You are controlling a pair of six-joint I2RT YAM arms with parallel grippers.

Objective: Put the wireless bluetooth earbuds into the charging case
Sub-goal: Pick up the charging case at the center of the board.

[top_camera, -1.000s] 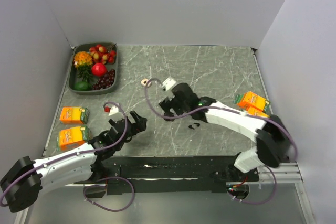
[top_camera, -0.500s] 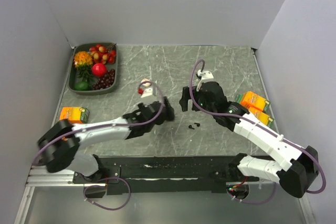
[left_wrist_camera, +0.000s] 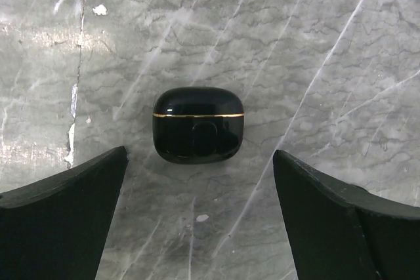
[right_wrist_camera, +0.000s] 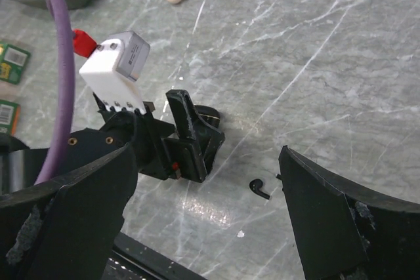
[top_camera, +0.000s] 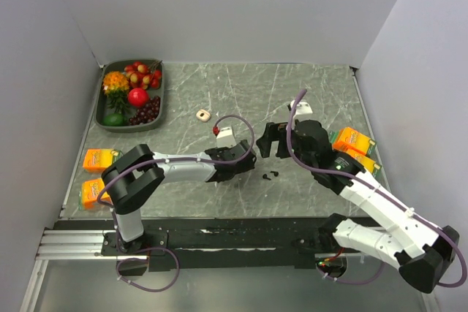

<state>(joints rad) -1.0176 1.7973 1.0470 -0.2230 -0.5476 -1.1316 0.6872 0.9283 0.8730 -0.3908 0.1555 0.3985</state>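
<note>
The charging case (left_wrist_camera: 198,124) is a glossy black, closed pebble lying on the marble table. My left gripper (left_wrist_camera: 199,155) is open and low over the table, with the case just ahead of its spread fingertips. In the right wrist view the case (right_wrist_camera: 211,115) peeks out behind the left gripper's fingers (right_wrist_camera: 187,132). One black earbud (right_wrist_camera: 259,189) lies to the right of them, and a second is mostly hidden by my right finger. From above, both earbuds (top_camera: 270,175) lie near the left gripper (top_camera: 247,162). My right gripper (top_camera: 265,140) (right_wrist_camera: 207,151) hovers open and empty above.
A beige ring-shaped object (top_camera: 203,115) lies behind the grippers. A grey tray (top_camera: 158,97) of fruit stands at the back left. Orange cartons lie at the left (top_camera: 102,160) and the right (top_camera: 352,140). A pale speck (right_wrist_camera: 240,233) lies on the marble.
My left arm has swung from the near left across to the centre, up to the case. My right gripper has drawn back to the right, away from that spot.
</note>
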